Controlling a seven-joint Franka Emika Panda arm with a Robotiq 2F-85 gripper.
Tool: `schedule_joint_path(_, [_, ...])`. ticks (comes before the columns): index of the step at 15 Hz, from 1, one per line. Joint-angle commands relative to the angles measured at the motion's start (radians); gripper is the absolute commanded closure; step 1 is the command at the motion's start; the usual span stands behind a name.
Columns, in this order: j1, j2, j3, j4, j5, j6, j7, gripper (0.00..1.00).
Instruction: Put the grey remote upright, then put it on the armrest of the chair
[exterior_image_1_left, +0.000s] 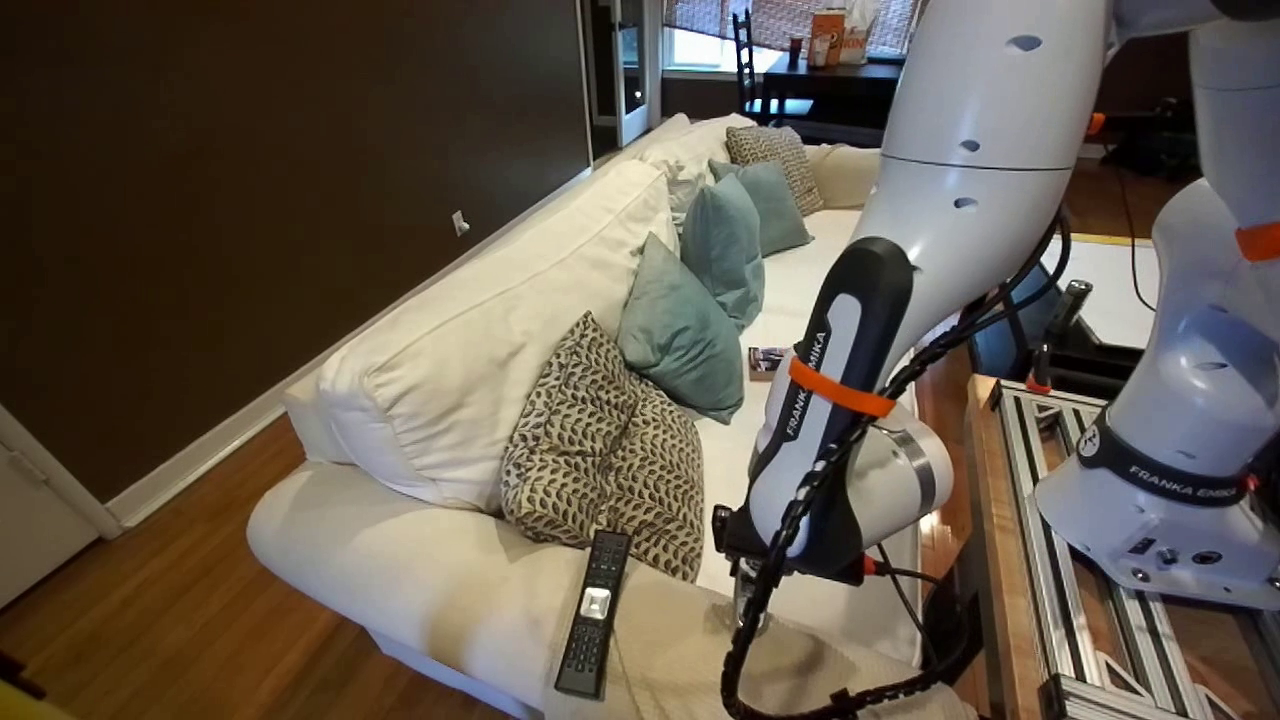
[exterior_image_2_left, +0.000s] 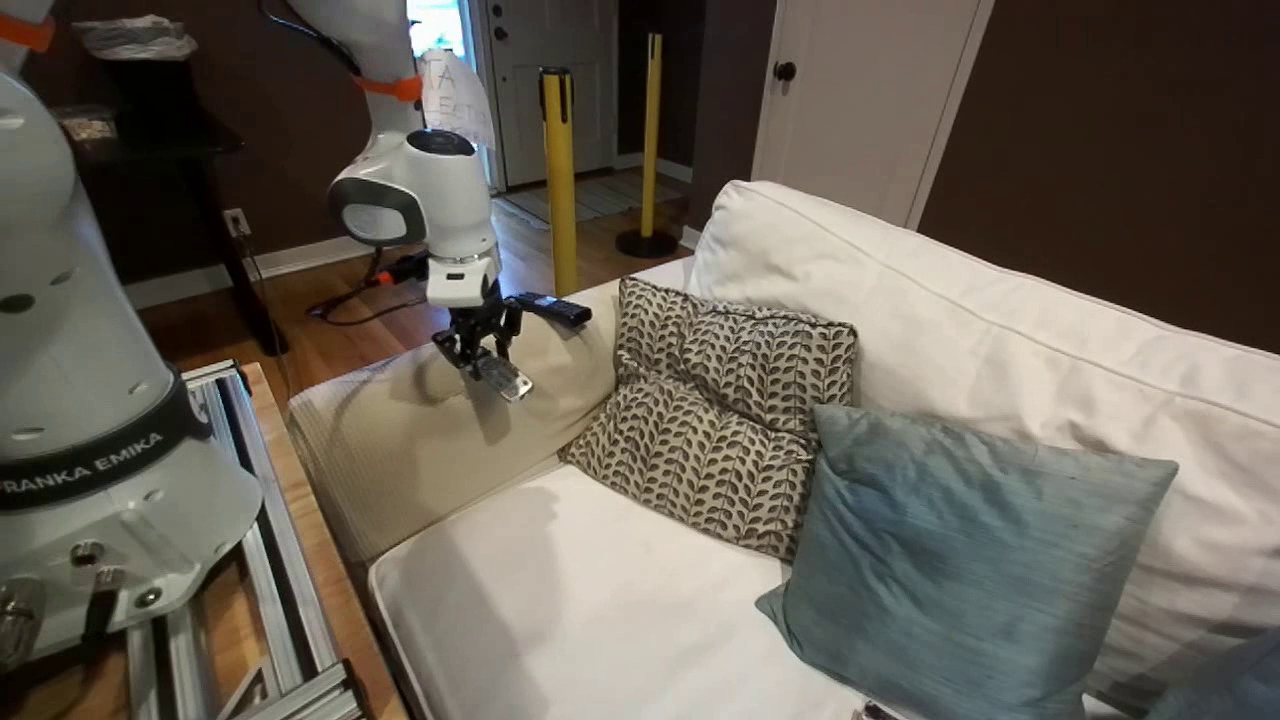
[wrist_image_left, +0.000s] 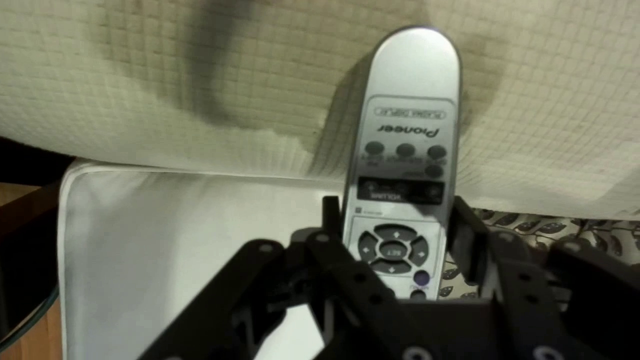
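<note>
Brown wall (exterior_image_1_left: 300, 150) and wooden floor (exterior_image_1_left: 250, 590) are seen well apart from the jaws, beyond a long white sofa (exterior_image_2_left: 600, 600). By the gripper (wrist_image_left: 395, 215), at the sofa's end, the grey remote (wrist_image_left: 407, 120) is held, its two long edges pinched between the fingers (wrist_image_left: 330, 215). Its rounded end is extended out past the fingertips, and its Pioneer lettering is shown upside down in the wrist view; its other end is hidden by the gripper's black linkages. In an exterior view the grey remote is seen tilted, slanted down from the jaws. Below the jaws, the armrest (exterior_image_2_left: 400, 440) is overhung by that rounded end, and a shadow is cast on its fabric. Near the jaws but apart from them, a black remote (exterior_image_1_left: 593, 620) is laid on the armrest, as shown in both exterior views. Beside the jaws, a patterned cushion (exterior_image_2_left: 720, 410) is propped against a back cushion (exterior_image_2_left: 900, 290); teal cushions (exterior_image_1_left: 680, 330) are leaned farther off. Behind the jaws, well apart, yellow posts (exterior_image_2_left: 560, 180) are stood on the floor. Above the jaws, the white arm (exterior_image_1_left: 990, 130) is ringed by an orange strap (exterior_image_1_left: 840, 388).
</note>
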Motion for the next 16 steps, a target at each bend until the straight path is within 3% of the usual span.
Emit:
schedule_joint_path(1, [0.084,-0.017,-0.070,0.029,-0.005,-0.013,0.038,0.72])
schedule_joint_path(8, [0.116,-0.008,-0.114,0.128,-0.044,-0.116,0.033,0.72])
schedule_joint_path(11, [0.178,0.003,-0.182,0.150,-0.108,-0.203,0.091,0.72])
schedule_joint_path(16, [0.348,0.022,-0.352,0.195,-0.298,-0.325,0.312,0.72])
